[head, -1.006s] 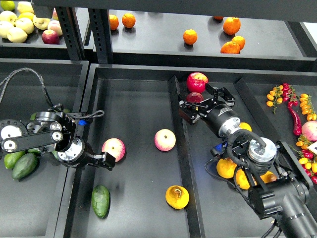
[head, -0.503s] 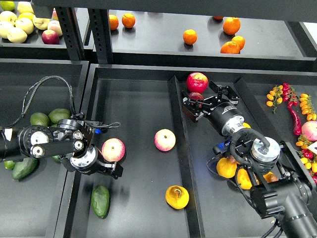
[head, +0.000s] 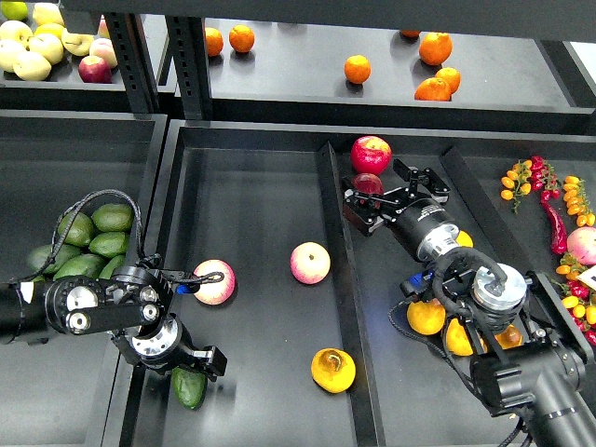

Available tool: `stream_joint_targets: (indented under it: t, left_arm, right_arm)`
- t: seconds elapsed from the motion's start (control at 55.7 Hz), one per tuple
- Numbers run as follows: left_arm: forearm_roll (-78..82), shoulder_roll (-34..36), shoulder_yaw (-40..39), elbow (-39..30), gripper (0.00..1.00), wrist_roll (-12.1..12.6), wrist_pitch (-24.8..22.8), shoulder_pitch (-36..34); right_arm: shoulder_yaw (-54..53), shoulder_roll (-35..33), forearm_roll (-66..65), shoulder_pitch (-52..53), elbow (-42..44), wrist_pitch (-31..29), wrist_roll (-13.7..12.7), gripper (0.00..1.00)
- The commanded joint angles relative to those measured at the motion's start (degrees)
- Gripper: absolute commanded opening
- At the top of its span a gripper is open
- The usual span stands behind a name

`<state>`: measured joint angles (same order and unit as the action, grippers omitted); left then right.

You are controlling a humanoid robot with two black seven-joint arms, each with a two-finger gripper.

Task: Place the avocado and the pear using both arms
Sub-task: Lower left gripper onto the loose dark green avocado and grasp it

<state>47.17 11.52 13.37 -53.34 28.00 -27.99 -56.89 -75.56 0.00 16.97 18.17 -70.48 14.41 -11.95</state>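
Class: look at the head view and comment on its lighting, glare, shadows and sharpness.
Head view: bright, even overhead light; white glare spots on the pear and red apple; soft short shadows under fruit; the dark left gripper blends into the black tray, partly hiding the avocado; focus sharp throughout.

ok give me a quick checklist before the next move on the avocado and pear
1. Avocado in view in the middle tray: ok, partly covered by the left claw.
2. Left claw over avocado: ok.
3. Left claw open or shut: cannot tell, seen small and dark.
4. Pear lying free in the tray: ok.
5. Right claw near pear: not ok, it is up by the red apple.
6. Right claw open, holding nothing: ok.
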Motion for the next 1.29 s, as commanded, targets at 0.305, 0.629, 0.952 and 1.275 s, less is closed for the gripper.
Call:
stream_joint_targets:
  t: [0.305,0.629,0.952,1.275]
  left_arm:
    - [-1.7,-1.1,-0.5,2.5,0.72,0.0,0.0,0.8]
    - [-7.5,-1.1,-0.4,2.9,0.26,0.0,0.0,1.4]
    - [-16.0,-1.7,-1.1,4.5,0.07,0.0,0.0,-0.9]
    - [-27.7,3.2,-4.2,3.9,0.08,0.0,0.0,-13.6]
  right_arm:
    - [0.1,0.0,0.1,-0.5,-0.2,-0.1,0.0,1.0]
    - [0.2,0.0,0.1,-1.3,-0.5,-0.1,0.0,1.0]
    - [0.2,0.0,0.1,-1.6,-0.6,-0.3,0.0,1.0]
    - [0.4,0.0,0.1,-1.6,-0.7,-0.3,0.0,1.0]
